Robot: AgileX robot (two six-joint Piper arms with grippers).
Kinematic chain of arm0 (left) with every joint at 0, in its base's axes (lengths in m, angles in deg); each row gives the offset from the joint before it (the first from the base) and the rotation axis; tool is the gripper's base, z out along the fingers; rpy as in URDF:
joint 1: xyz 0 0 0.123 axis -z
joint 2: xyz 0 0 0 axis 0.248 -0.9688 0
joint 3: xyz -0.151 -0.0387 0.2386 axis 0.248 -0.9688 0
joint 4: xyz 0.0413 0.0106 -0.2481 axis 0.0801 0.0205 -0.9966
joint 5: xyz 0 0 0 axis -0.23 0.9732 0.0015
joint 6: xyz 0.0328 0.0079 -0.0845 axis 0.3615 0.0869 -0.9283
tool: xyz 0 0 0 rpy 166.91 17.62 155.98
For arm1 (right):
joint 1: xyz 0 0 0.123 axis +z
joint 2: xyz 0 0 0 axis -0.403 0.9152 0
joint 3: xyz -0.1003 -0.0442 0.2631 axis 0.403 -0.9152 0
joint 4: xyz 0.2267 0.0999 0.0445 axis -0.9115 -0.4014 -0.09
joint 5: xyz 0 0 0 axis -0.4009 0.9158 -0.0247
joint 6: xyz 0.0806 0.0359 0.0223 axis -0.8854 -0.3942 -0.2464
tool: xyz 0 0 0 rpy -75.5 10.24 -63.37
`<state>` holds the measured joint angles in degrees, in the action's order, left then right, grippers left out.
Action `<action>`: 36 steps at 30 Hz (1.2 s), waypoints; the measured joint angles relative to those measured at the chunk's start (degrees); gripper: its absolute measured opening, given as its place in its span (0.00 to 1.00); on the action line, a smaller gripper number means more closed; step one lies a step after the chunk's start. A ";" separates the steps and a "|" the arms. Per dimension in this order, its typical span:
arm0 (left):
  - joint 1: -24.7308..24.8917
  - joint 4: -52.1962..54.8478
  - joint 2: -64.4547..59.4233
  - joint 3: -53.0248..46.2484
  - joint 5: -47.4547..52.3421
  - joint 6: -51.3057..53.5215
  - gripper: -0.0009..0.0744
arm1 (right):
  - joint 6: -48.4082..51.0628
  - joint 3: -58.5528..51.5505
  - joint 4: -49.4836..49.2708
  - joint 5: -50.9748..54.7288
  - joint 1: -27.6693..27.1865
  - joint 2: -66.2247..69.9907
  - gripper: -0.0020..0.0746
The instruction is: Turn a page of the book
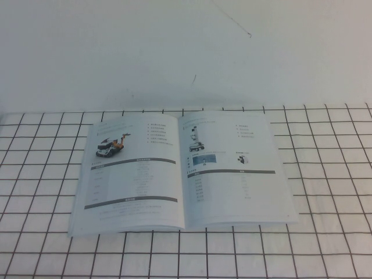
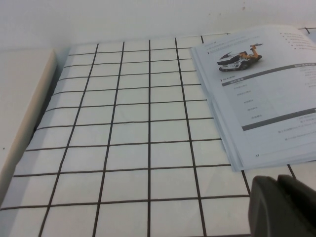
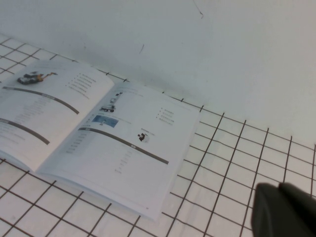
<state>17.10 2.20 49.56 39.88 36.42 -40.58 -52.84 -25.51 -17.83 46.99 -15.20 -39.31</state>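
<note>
The book (image 1: 181,216) lies open and flat on the gridded table, its spine running away from me. The page (image 1: 131,174) rests on the left half, showing a low vehicle with an orange part above grey bars; it also shows in the left wrist view (image 2: 266,94) and the right wrist view (image 3: 44,108). The right-hand leaf (image 1: 232,174) shows a dark robot above two small photos. My left gripper (image 2: 278,180) hovers shut off the book's near left corner, holding nothing. My right gripper (image 3: 278,188) hangs shut over bare grid to the right of the book. Neither arm appears in the high view.
A white wall (image 1: 186,52) rises right behind the table's far edge. The black-lined white grid cloth (image 1: 325,232) covers the table around the book. A pale raised border (image 2: 24,113) runs along the table's left side.
</note>
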 joint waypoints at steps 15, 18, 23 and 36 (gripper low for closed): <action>0.00 -0.19 0.00 0.00 0.00 -0.32 0.01 | 0.00 0.00 0.00 0.12 0.00 0.00 0.02; 0.00 -0.19 0.00 0.00 0.00 -0.43 0.01 | 0.00 0.00 0.00 0.12 0.00 0.00 0.02; 0.00 -0.19 0.00 0.00 0.00 -0.56 0.01 | 3.43 -2.98 3.86 -2.08 -0.37 -3.33 0.02; 0.00 -0.24 0.00 0.00 0.00 -0.66 0.01 | 4.63 -34.18 6.71 -20.24 -0.47 -20.81 0.02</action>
<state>17.10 1.96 49.56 39.88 36.42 -41.24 -48.21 -59.69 -11.12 26.75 -15.67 -60.12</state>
